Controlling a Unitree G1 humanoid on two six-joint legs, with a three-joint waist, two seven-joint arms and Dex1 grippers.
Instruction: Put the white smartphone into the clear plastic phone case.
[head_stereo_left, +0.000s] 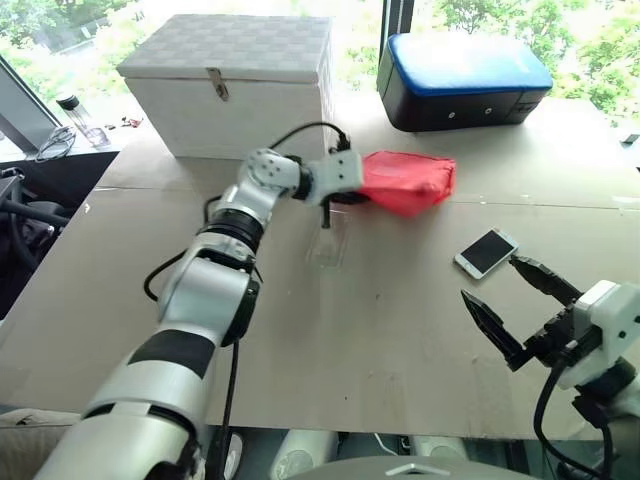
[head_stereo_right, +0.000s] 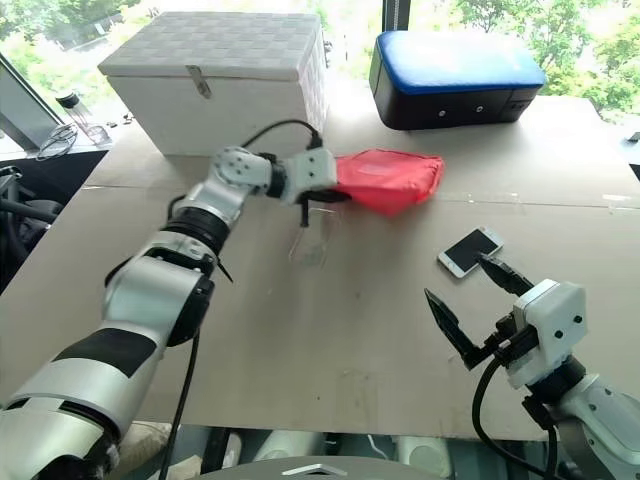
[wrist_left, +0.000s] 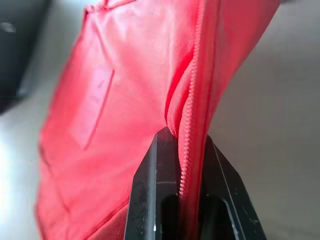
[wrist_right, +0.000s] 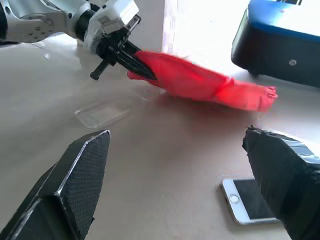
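My left gripper (head_stereo_left: 343, 196) is shut on the zipper edge of a red pouch (head_stereo_left: 410, 182), whose gripped end is raised while the far end rests on the table. The black fingers (wrist_left: 155, 190) pinch the fabric beside the zipper. The clear plastic phone case (head_stereo_left: 328, 246) lies flat on the table just below that gripper, close to the pouch's raised end. The white smartphone (head_stereo_left: 487, 252) lies screen up to the right, apart from the case. Just in front of the phone on the near side, my right gripper (head_stereo_left: 489, 277) hovers open with nothing between its fingers.
A white latched box (head_stereo_left: 235, 85) stands at the back left and a blue-topped black case (head_stereo_left: 460, 80) at the back right. A bottle (head_stereo_left: 72, 112) and cables sit off the table's left. The brown table (head_stereo_left: 380, 340) ends near my right arm.
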